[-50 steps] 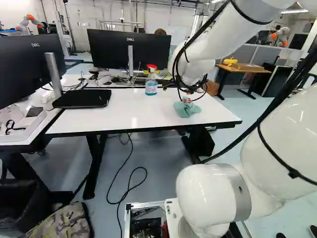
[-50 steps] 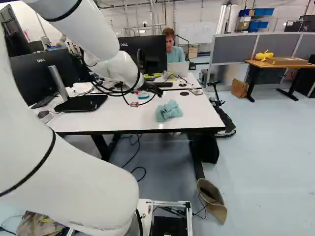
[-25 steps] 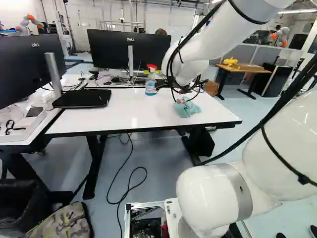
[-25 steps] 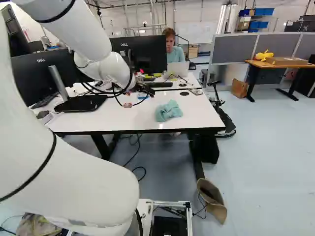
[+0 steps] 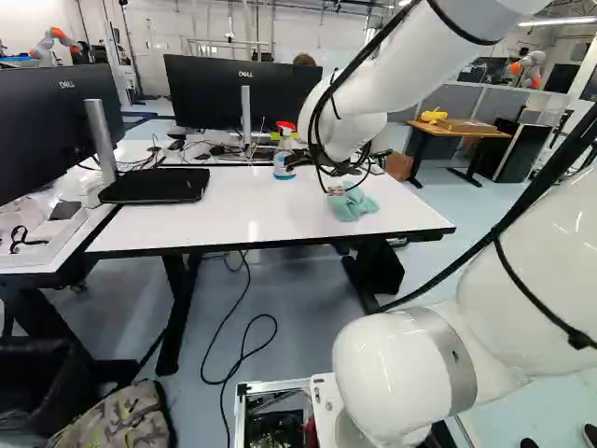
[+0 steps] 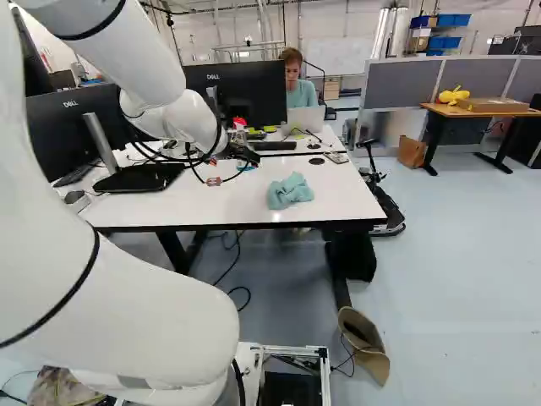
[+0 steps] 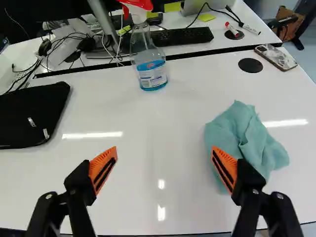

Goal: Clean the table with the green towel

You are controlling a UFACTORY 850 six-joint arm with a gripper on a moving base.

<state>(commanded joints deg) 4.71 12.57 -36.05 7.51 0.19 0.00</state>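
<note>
My end effector: spread, empty. Towel: on its right side; grasp requires I shift right.

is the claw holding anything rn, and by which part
Nothing is held: the claw stands open, and the green towel lies on the table.

White wall behind grey partitions; wood-topped desk before them; pale blue-grey floor; lit ceiling strip.
</note>
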